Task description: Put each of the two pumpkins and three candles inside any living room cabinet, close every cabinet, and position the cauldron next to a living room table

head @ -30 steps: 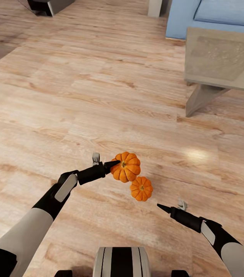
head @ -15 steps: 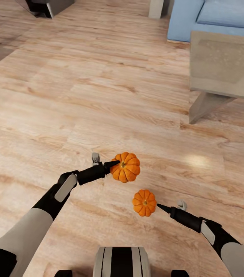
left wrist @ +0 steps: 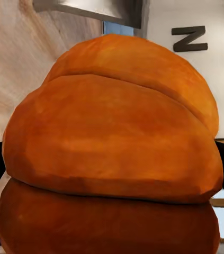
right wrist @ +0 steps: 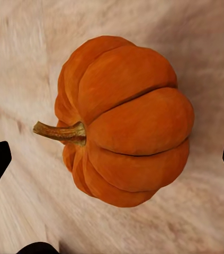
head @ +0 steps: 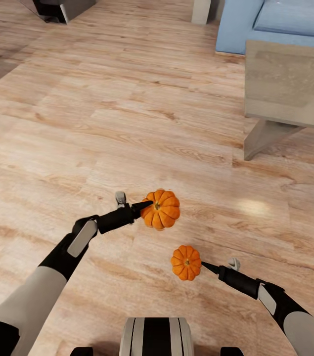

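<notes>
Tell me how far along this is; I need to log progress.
Nothing looks finished. The left gripper holds the larger ribbed orange pumpkin off the pale wood floor. The right gripper, jaws apart, brackets the smaller orange pumpkin. Still left: both pumpkins into a cabinet, the candles, closing up, and the cauldron.

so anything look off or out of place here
Nothing looks damaged or spilled. Both pumpkins sit at gripper tips: the larger pumpkin above the wood floor at the left gripper, the smaller pumpkin on the floor just ahead of the open right gripper.
</notes>
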